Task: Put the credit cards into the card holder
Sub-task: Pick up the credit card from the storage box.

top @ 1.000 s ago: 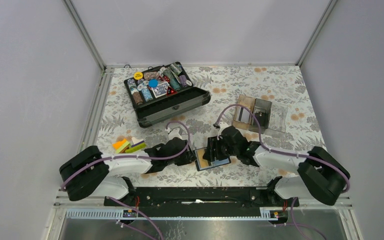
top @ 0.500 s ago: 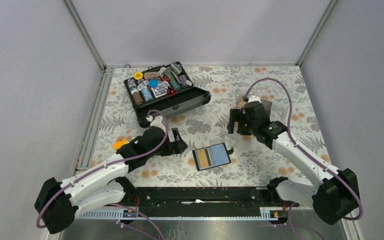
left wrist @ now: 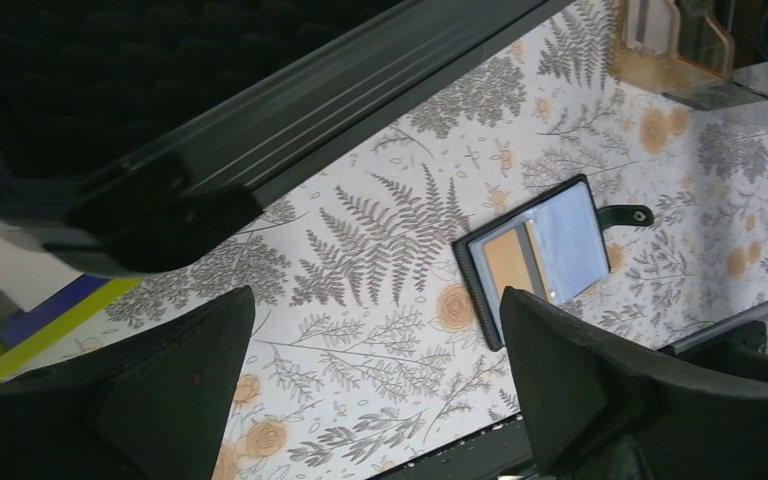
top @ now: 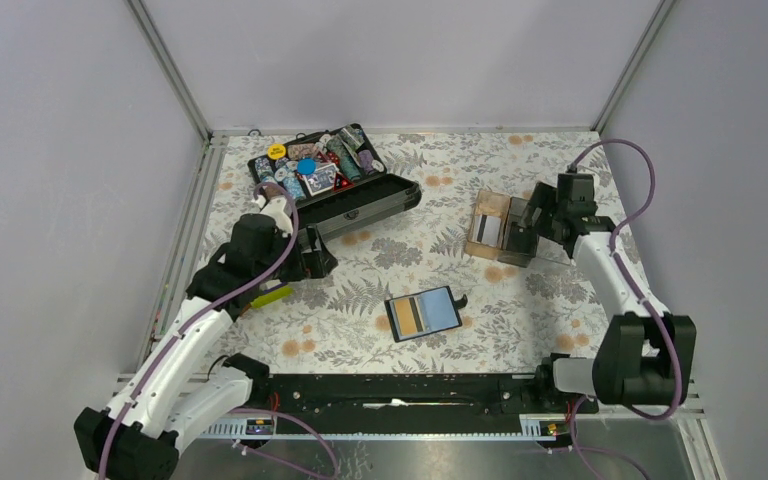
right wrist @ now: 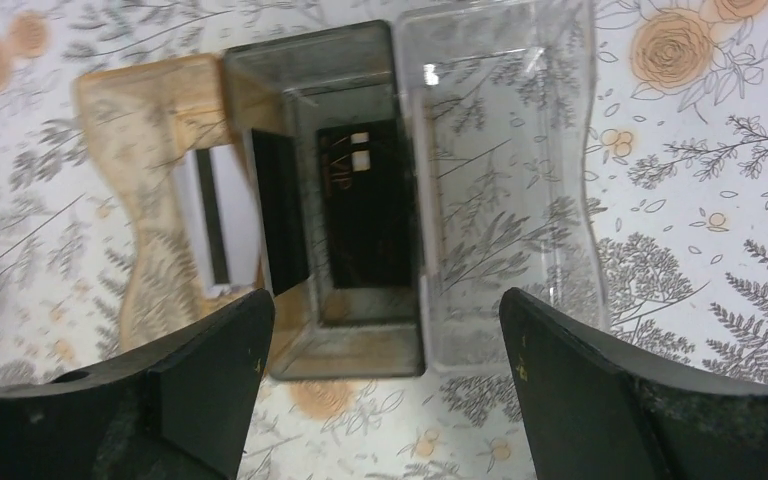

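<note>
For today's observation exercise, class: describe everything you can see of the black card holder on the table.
The card holder is a small black folding wallet, lying open and flat on the floral tablecloth, near the front middle. One inner half holds a tan card with a dark stripe; the other is a blue-grey pocket. A short black strap with a snap sticks out from the blue-grey side. Nothing else touches it.

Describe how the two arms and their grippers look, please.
The left arm and the right arm have white links with black joints. A purple cable runs along each. The left gripper and right gripper have wide, black, wedge-shaped fingers.
</note>
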Tool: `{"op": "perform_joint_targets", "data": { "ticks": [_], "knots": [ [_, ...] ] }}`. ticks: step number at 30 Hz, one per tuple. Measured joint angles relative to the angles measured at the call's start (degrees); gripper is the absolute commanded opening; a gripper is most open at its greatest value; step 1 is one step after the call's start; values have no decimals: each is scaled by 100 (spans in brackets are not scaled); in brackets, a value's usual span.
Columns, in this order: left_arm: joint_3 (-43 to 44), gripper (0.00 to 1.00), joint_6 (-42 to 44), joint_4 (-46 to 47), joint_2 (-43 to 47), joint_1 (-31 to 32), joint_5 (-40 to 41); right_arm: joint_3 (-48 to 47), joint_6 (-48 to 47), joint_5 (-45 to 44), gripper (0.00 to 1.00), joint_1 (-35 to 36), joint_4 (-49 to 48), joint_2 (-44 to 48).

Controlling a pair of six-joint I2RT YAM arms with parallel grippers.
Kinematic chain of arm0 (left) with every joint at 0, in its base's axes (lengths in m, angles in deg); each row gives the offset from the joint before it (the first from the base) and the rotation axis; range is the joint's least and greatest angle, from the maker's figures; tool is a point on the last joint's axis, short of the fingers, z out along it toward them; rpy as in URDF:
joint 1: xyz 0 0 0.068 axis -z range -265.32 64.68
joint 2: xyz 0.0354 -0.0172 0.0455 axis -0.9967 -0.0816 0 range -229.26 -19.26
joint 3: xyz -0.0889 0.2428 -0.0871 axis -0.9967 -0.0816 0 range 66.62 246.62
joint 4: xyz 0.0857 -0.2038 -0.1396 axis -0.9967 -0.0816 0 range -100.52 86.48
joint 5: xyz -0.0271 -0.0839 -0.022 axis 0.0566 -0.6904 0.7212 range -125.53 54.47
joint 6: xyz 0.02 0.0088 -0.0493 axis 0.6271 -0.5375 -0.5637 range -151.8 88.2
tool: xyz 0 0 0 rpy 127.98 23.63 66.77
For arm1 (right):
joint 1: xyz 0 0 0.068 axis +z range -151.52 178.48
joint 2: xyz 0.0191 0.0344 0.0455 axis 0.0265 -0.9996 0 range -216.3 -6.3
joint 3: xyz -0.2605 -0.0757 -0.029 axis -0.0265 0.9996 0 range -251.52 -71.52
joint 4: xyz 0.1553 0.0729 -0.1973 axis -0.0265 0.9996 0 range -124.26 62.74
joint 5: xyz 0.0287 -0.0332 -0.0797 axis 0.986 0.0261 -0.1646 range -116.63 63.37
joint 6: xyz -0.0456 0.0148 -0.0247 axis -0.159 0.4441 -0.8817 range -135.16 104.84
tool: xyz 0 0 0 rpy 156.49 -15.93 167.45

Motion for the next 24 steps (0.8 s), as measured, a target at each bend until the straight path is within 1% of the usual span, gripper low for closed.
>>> {"op": "perform_joint_targets", "data": {
  "ticks": [4,9,13,15,24],
  "knots": [
    [-2,99,205,-170,0,-267,-153,-59,-2,109,86,-321,-219,-579],
    [-2,99,258,-197,0,-404,-348,-118,-28,280,83,-525,-503,-1088],
    [-2,99,269,-195,0,-503,-457,-118,-57,442,81,-568,-710,-1283],
    [-2,99,269,-195,0,-544,-498,-118,-59,492,77,-573,-817,-1366],
    [-7,99,269,-195,0,-616,-586,-157,-59,894,69,-573,-1049,-1939]
  ]
}}
